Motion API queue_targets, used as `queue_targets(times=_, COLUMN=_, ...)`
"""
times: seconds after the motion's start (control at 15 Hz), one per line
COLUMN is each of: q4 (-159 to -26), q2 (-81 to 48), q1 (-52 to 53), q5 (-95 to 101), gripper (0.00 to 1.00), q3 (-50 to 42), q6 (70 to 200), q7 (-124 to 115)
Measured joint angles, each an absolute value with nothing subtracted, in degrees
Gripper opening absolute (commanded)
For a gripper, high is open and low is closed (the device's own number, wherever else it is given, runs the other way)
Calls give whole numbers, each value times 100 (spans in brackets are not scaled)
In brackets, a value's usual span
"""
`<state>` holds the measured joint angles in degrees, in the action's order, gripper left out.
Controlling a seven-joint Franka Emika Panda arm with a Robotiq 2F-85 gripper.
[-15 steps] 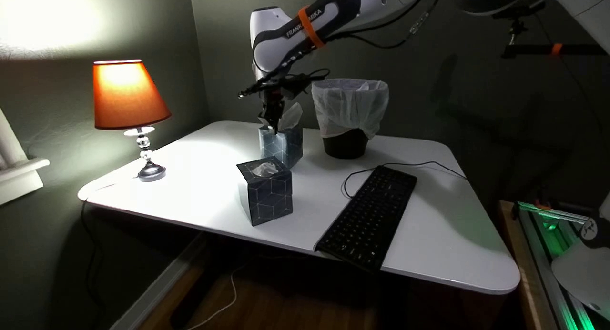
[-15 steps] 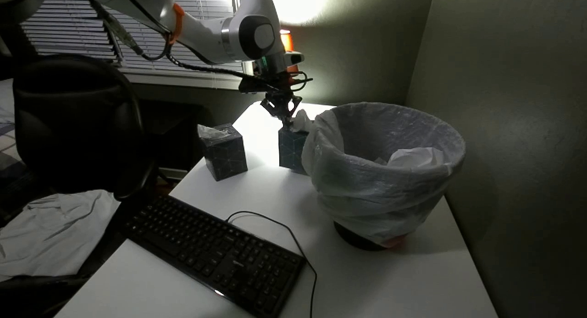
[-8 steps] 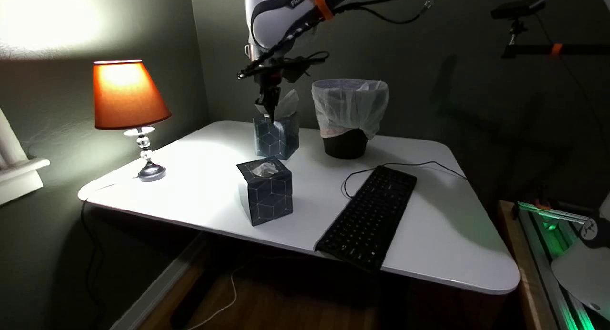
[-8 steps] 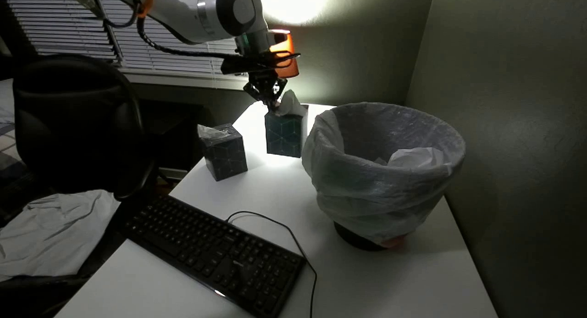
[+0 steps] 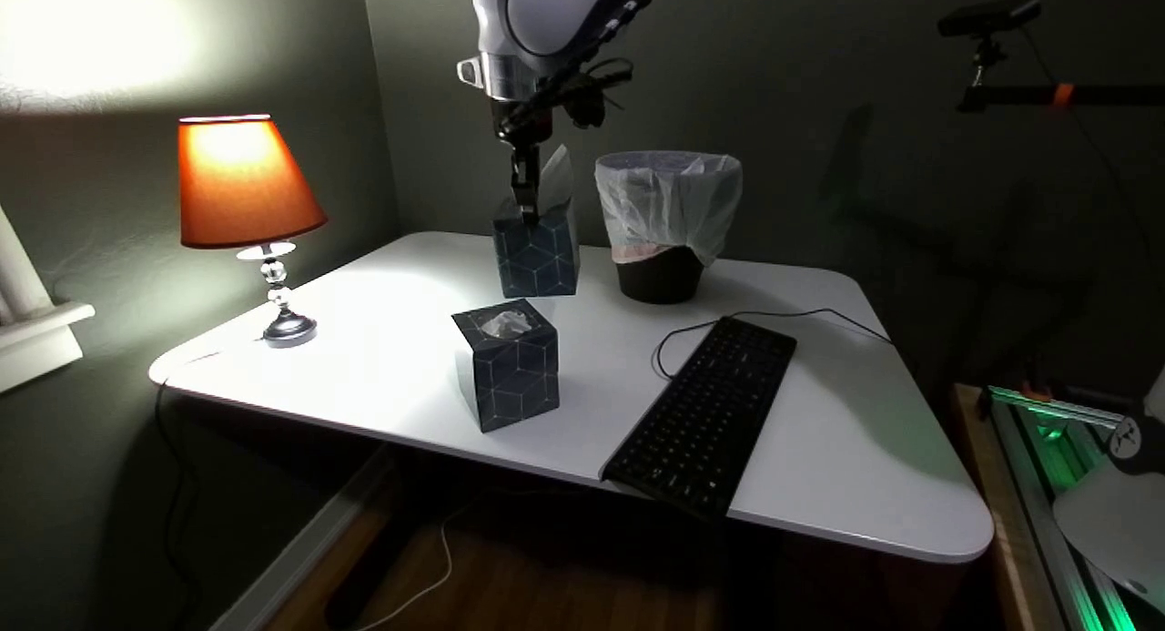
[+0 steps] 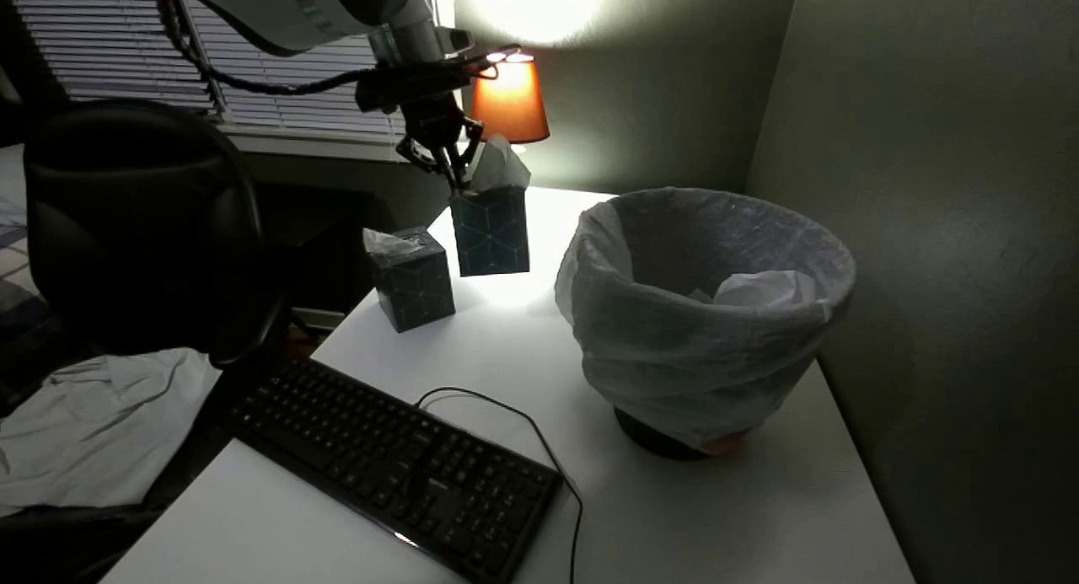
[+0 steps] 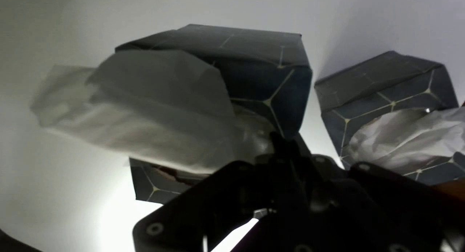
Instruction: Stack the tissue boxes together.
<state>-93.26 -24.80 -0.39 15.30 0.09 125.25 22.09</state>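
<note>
Wrist view: the pincer point(image 7: 286, 137) has its fingers almost together, pinching a top edge of the teal tissue box point(image 6: 491, 234); the exact bite is hidden.
Teal tissue box: hangs roughly upright to one side of the fingers, its base apparently off the tabletop point(image 5: 837, 449). An edge grip probably suits a box too bulky to span, though the lopsided load could tilt it or bend the cardboard.
White tissue point(image 6: 501, 164): stands out of that box's opening just beside the fingers; gripping at the edge seems meant to spare it.
Dark tissue box point(image 5: 510, 367): rests upright on the tabletop near one edge, apart from the teal one, presumably as the base of the stack.
Crumpled tissue point(image 5: 507, 323): pokes from the dark tissue box, so the upper one may not sit flat.
Stacking: not yet done; the step in hand looks like carrying. More height is probably needed, since the hanging base seems lower than the dark tissue box's top, then a shift across and slow lowering.
Lined bin point(image 5: 669, 217): set off to the side, apparently outside the carrying path.
</note>
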Motion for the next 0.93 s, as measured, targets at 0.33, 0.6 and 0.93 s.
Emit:
queue_targets(times=0.33, q4=-10180, q2=-1710, q1=-6, q5=1679, gripper=2, q3=198, q6=12559, q7=2923)
queue_targets(times=0.6, q4=-10739, q2=-1156, q1=-3, q5=1673, gripper=2, q3=334, q6=12829, q7=3435)
queue_targets(times=0.93, q4=-11279, q2=-663, q1=2, q5=1488, gripper=2, q3=424, q6=13166, q7=4087)
